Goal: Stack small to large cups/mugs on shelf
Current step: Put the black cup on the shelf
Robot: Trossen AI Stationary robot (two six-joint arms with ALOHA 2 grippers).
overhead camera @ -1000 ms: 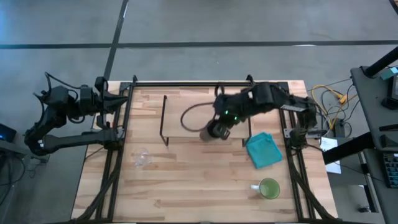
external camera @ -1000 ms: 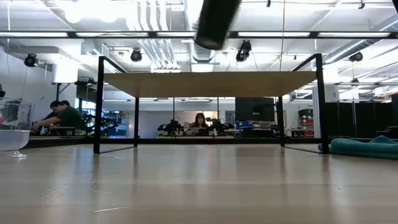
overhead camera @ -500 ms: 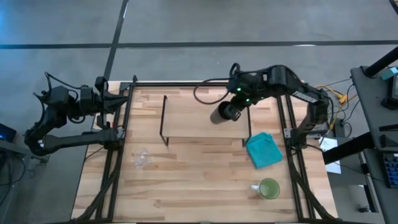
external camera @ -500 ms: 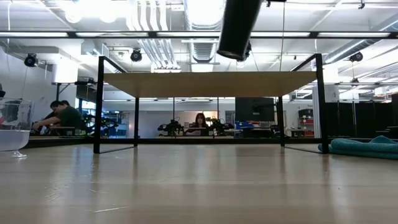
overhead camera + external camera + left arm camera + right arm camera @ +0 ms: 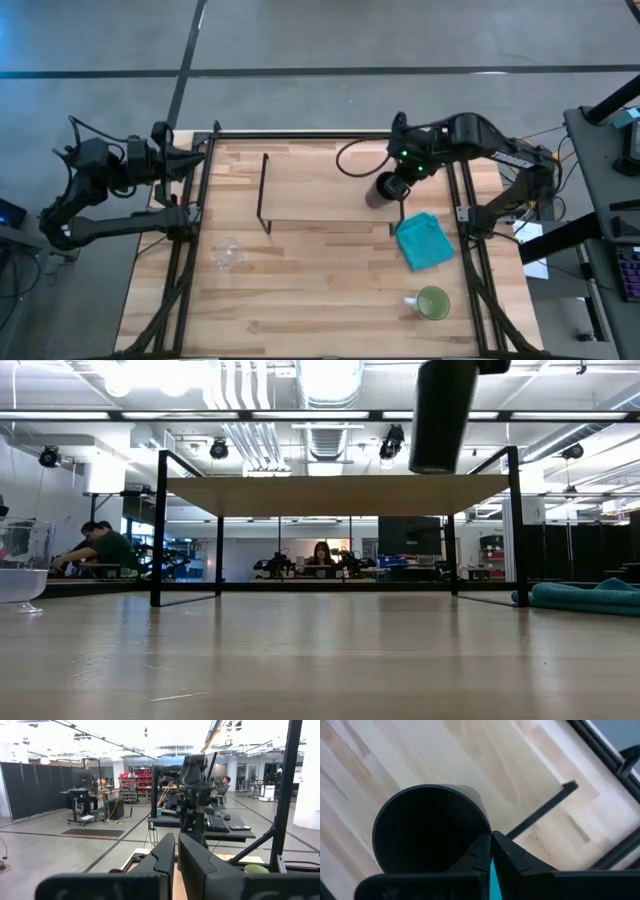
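High view: the right gripper (image 5: pixel 392 180) holds the black cup (image 5: pixel 382 190) above the right end of the shelf (image 5: pixel 310 185), close to the shelf's right legs. The blue cloth (image 5: pixel 424 241) lies on the surface (image 5: pixel 320 290) just beside that end of the shelf. The green mug (image 5: pixel 432 302) stands near the surface's front right corner, well apart from the shelf. The glass cup (image 5: pixel 229 254) sits on the surface in front of the shelf's left end. The left gripper (image 5: pixel 196 158) is parked at the surface's far left edge.

Low view: the black cup (image 5: pixel 443 415) hangs upright above the shelf board (image 5: pixel 335 495), its base clear of the board. The glass cup (image 5: pixel 22 565) is at the left edge, the blue cloth (image 5: pixel 585 598) at the right. People sit at desks in the room behind.

Left wrist view: the left fingers (image 5: pixel 195 865) are pressed together, holding nothing. The right arm (image 5: pixel 194 795) shows farther off.

Right wrist view: the right fingers (image 5: pixel 512 855) pinch the rim of the black cup (image 5: pixel 427 827), whose open mouth faces the camera; shelf board and a black leg (image 5: pixel 542 810) lie beneath.
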